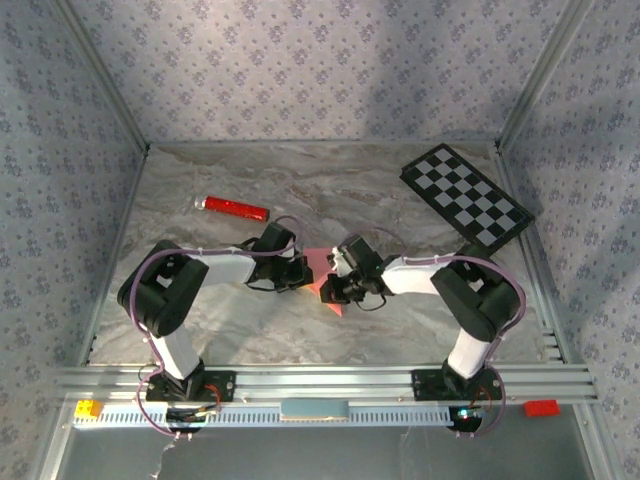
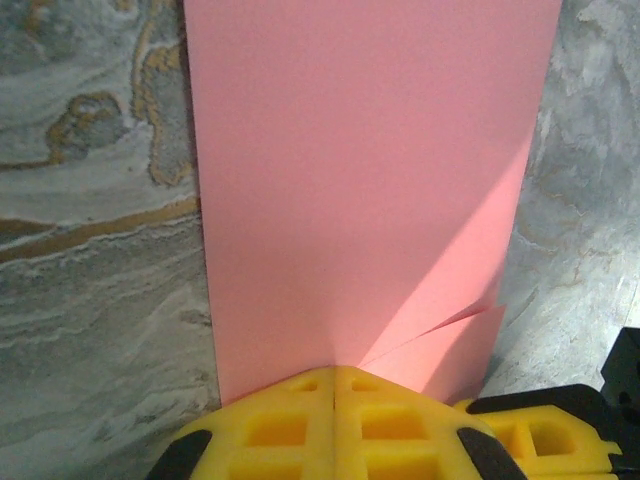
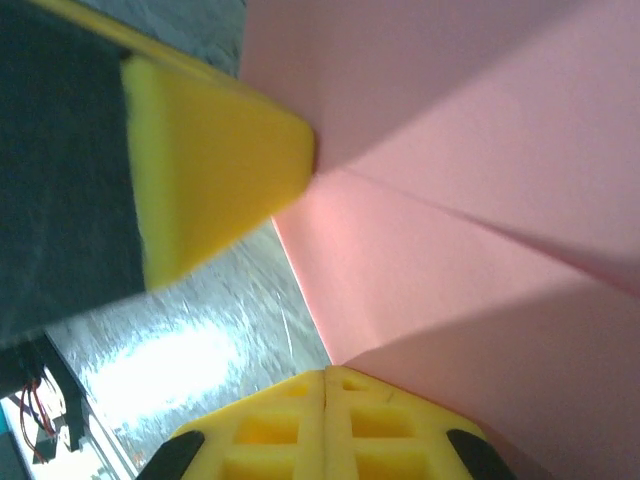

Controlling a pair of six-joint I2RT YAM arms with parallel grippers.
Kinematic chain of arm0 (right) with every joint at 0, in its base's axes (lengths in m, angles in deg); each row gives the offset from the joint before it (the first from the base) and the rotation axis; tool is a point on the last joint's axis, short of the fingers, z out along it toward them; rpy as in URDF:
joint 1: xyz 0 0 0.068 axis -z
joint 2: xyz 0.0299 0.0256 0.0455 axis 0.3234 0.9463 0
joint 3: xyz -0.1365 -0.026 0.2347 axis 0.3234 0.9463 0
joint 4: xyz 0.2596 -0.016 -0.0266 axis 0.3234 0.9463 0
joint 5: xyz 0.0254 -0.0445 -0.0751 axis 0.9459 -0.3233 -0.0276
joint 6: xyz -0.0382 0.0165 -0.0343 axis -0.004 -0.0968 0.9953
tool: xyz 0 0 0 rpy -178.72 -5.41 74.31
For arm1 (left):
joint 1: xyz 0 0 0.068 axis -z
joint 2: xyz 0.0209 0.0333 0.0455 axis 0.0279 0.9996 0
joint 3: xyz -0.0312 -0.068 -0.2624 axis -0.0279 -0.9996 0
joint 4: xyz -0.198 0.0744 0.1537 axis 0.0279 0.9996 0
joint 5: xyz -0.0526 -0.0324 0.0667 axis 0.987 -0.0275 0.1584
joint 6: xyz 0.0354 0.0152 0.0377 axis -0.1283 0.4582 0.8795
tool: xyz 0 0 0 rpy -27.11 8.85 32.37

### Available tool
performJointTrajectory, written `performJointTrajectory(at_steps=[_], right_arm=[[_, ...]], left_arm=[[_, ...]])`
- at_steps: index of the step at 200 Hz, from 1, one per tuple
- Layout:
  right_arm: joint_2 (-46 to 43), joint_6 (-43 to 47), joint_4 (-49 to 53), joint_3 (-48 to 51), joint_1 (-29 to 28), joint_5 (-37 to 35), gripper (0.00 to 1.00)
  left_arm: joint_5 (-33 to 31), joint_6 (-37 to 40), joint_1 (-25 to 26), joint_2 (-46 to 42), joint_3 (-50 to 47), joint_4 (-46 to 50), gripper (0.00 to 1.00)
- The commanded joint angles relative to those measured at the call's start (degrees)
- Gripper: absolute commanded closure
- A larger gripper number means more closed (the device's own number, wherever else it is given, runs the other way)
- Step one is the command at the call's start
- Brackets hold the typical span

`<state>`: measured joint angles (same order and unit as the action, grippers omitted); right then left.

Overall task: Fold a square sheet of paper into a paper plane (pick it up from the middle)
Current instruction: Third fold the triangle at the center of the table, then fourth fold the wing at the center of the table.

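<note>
Folding underway, we judge. Pink sheet (image 1: 320, 265) at table (image 1: 330, 190) centre, one flap (image 2: 440, 345) already creased. Left claw (image 2: 333, 372), right claw (image 3: 326, 372) both closed tight, tips against sheet. Next we need firm crease, then matching flap.

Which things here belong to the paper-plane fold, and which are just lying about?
In the job: pink paper sheet, partly folded; left pincer and right pincer, both shut, tips against it.
Lying about: red cylinder; black-and-white checkerboard.
</note>
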<state>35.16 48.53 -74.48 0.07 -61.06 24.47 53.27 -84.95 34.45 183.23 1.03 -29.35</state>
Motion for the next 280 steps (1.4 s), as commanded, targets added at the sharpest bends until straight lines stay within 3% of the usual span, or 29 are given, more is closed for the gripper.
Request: performJointTrajectory(at_steps=[1,108,159,183,221,280], right_arm=[[-2.22,-0.26,2.52,2.56,0.48,0.97,0.93],[-13.18,0.80,3.48,14.60,2.37,1.35,0.90],[-18.76,0.07,5.89,11.89,3.78,-2.60,0.86],[-17.60,0.38,10.01,7.48,3.77,-8.10,0.82],[-13.62,-1.55,10.96,2.60,3.38,-14.24,0.68],[-7.73,-0.39,12.33,-2.59,3.18,-14.56,0.66]], left_arm=[[-3.33,1.11,-0.60,2.93,-0.59,3.30,1.00],[-2.52,0.58,-0.94,2.90,-0.91,2.93,1.00],[-3.07,-4.23,-0.89,0.84,-3.06,0.06,1.00],[-4.29,-9.54,-0.72,-1.17,-5.70,-3.46,1.00],[-6.97,-17.23,1.59,-3.97,-8.40,-8.43,0.98],[-10.57,-12.89,2.83,-11.11,-6.37,-2.75,0.81]])
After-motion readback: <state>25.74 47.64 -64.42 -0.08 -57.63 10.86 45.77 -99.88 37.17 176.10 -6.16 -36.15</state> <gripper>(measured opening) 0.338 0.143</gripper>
